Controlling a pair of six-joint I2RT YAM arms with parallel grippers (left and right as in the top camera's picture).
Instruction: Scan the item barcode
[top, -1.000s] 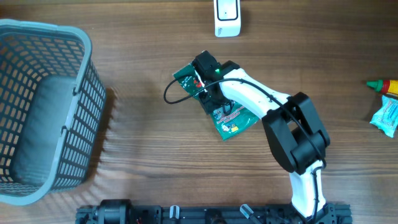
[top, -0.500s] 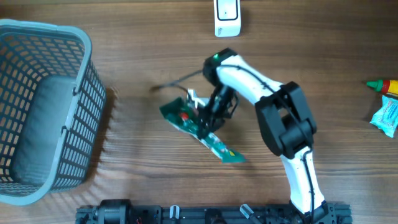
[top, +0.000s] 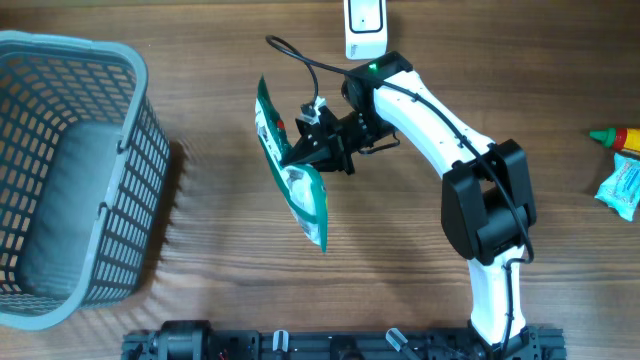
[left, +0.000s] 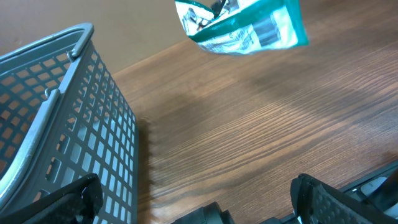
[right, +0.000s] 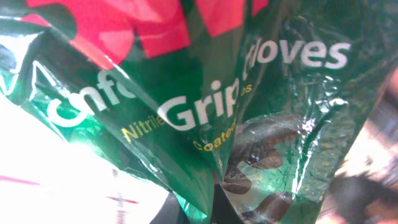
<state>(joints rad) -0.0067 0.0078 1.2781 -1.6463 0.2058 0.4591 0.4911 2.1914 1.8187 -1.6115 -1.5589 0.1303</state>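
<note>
Presently, a wooden counter (top: 200, 280) is seen carrying a large grey mesh basket (top: 140, 150) at its left side. The right arm (top: 430, 110) is extended from the near edge toward the far centre. A green packet of gloves (top: 300, 195) is held off the counter, edge-on to the overhead camera, between the basket and a white scanner (top: 365, 25) at the far edge. The packet fills the right wrist view, where green film and white lettering are recorded. The right end effector (top: 305, 150) is clamped on the packet's upper half. The left end effector (left: 193, 186) is noted with fingers wide apart and nothing between them. A small bottle (top: 615, 138) and a pale wrapper (top: 620, 190) lie at the right edge.
</note>
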